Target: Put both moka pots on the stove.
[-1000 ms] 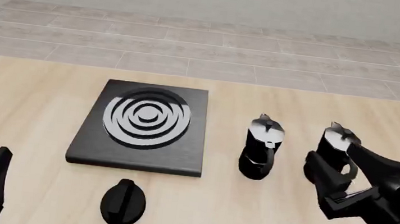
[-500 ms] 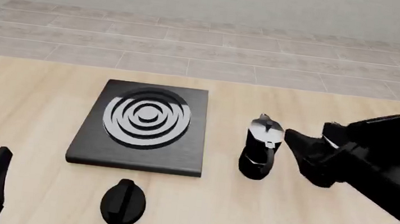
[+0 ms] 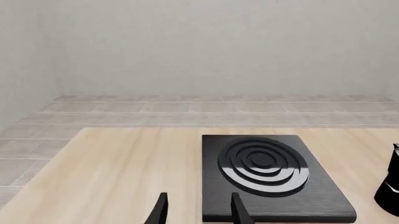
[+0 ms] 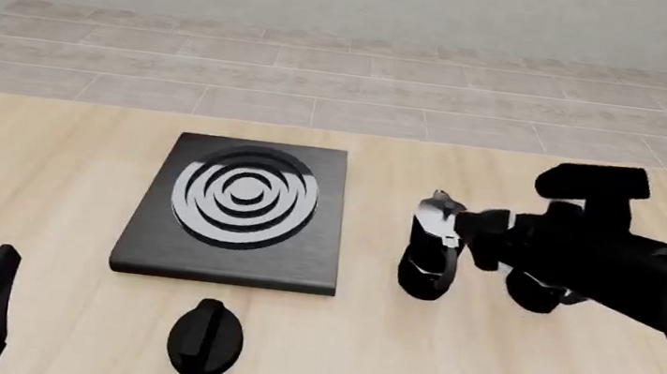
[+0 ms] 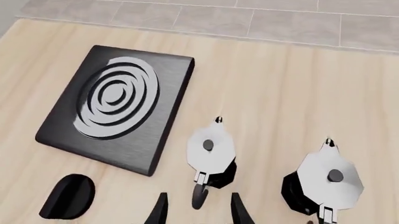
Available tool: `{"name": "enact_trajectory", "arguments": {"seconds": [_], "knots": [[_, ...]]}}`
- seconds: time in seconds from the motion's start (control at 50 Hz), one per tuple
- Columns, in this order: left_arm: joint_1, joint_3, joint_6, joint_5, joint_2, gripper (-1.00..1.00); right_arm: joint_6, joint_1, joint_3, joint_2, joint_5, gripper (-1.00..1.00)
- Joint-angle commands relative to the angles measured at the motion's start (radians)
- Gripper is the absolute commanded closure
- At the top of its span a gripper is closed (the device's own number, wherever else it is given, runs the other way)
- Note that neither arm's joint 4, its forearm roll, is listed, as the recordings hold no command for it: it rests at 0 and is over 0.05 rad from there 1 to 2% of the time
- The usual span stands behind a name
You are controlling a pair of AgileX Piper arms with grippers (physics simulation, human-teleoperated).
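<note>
Two moka pots stand on the table (image 4: 59, 175), at 3 o'clock of the stove (image 4: 237, 209), none on it yet. Right gripper (image 5: 196, 210), fingers parted and holding nothing, hovers above and short of the nearer pot (image 5: 210, 156); moving further left and down to it comes next. A second ago it flanked the farther pot (image 5: 324, 184). Left gripper (image 3: 196, 212) idles, released.

black stove (image 4: 235, 223), silver rings, black moka pots (image 5: 210, 161)
</note>
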Motion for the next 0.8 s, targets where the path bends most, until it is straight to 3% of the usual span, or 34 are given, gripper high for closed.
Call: {"name": "enact_trajectory", "arguments": {"seconds": [0.02,0.54,0.8], "knots": [[-0.001,0.001,-0.002,0.003,-0.004,-1.0,0.058,-0.016,-0.046,0.097,0.032,-1.0],[0.001,-0.001,-0.009,-0.011,0.014,-1.0,0.124,-0.028,-0.145,0.299,0.054,-1.0],[0.001,0.001,-0.016,-0.012,0.013,-1.0,0.171,-0.005,-0.099,0.332,0.008,-1.0]]}}
